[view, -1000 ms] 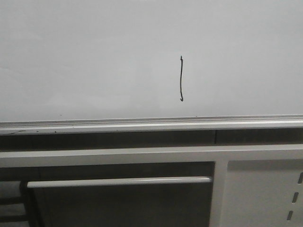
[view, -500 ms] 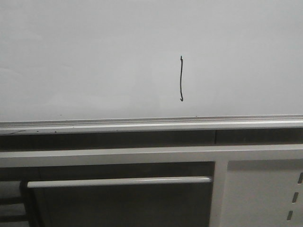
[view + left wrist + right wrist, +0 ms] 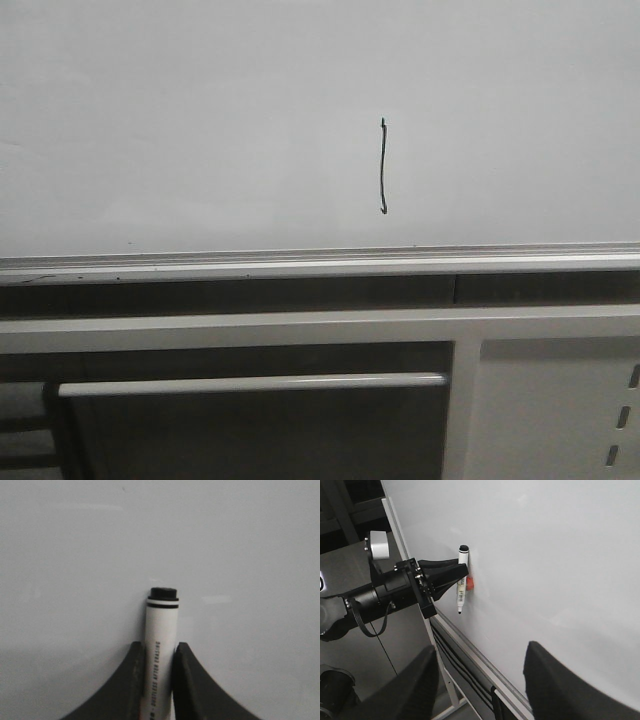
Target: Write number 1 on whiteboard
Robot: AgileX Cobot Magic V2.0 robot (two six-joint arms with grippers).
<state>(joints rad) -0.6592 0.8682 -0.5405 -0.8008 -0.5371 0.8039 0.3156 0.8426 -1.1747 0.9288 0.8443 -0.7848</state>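
The number 1 [image 3: 382, 165] is a thin black vertical stroke with a small hook at its foot, right of the whiteboard's [image 3: 200, 120] middle. Neither gripper shows in the front view. My left gripper [image 3: 159, 647] is shut on a white marker [image 3: 162, 625] with a black end, seen against the bare whiteboard [image 3: 240, 540]. In the right wrist view the left gripper [image 3: 462, 572] holds the marker [image 3: 462, 582] close to the whiteboard [image 3: 560, 555], its dark tip pointing down. My right gripper [image 3: 482, 652] is open with nothing between its fingers, set back from the board.
A silver tray rail [image 3: 300, 262] runs along the board's lower edge. Below it are a white frame with a horizontal bar [image 3: 250, 384] and a slotted panel [image 3: 560, 410]. A small orange-red spot [image 3: 470, 583] shows beside the marker. The left arm [image 3: 380, 595] reaches in from the side.
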